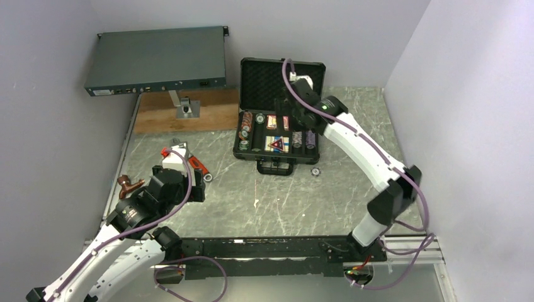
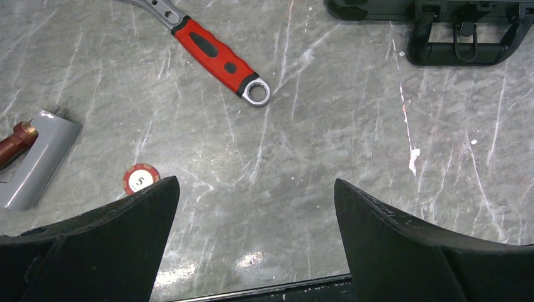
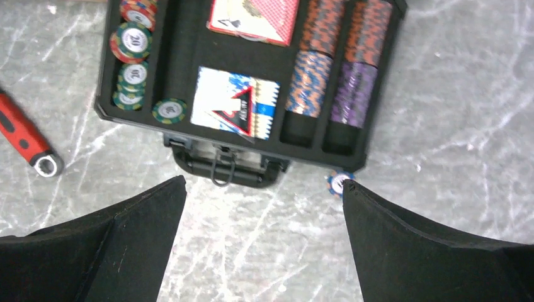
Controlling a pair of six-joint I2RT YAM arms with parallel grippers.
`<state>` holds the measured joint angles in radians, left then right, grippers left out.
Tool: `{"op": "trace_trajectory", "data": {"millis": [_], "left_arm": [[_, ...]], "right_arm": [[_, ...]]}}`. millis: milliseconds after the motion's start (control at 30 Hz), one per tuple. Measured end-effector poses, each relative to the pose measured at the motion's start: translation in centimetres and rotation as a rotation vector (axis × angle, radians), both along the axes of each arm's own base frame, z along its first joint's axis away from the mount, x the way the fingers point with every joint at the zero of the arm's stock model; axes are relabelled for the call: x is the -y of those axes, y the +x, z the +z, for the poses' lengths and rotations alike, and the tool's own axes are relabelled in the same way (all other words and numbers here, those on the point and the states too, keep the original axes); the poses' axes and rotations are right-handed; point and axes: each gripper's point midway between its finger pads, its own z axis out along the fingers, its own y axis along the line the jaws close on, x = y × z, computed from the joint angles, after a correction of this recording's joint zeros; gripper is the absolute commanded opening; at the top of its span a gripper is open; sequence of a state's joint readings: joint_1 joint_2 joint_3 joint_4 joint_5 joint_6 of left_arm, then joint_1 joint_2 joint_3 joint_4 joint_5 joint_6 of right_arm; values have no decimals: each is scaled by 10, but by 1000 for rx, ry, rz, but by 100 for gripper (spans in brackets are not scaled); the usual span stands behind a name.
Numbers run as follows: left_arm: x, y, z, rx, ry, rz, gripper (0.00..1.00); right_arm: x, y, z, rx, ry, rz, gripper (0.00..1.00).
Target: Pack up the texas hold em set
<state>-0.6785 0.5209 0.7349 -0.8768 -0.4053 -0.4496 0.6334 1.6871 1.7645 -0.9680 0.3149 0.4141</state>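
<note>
The black case [image 1: 247,153] lies open at mid table, its foam lid [image 1: 264,80] standing up. Inside are striped chip stacks [image 3: 308,75], a blue-yellow card box [image 3: 267,113] with a red triangular token [image 3: 242,113] on it, and several loose chips [image 3: 131,42] in the left slots. My right gripper [image 3: 264,189] hovers open above the case's front edge, empty. A blue chip [image 3: 337,182] lies on the table beside the handle [image 3: 227,167], at the right fingertip. A red chip [image 2: 141,178] lies by my open, empty left gripper [image 2: 255,189].
A red-handled wrench [image 2: 214,56] lies left of the case. A grey bracket with a copper fitting [image 2: 38,157] sits at the left. The flat grey electronics box [image 1: 157,60] hangs over a wooden board [image 1: 214,113] at the back. Walls close in on both sides.
</note>
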Motion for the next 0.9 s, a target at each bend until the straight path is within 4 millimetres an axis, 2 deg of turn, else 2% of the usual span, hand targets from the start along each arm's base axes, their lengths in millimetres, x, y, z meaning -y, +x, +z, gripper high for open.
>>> {"op": "trace_trajectory", "data": {"millis": [67, 133, 367, 533, 700, 833, 900], "left_arm": [[0, 0, 0, 0, 0, 0, 100], [0, 0, 0, 0, 1, 0, 100], [0, 1, -2, -10, 8, 4, 100], [0, 1, -5, -23, 14, 8, 100], [1, 2, -8, -39, 26, 9, 100], [1, 2, -9, -42, 29, 9, 100], [1, 2, -9, -42, 30, 9, 100]], "right_arm": [[15, -13, 5, 19, -2, -25, 96], [28, -27, 0, 15, -14, -49, 99], [75, -78, -39, -55, -59, -148, 100], [97, -101, -50, -77, -46, -229, 100], [125, -122, -74, -158, -32, -342, 99], [140, -136, -95, -234, -2, -412, 93], [141, -141, -108, -279, 9, -424, 88]]}}
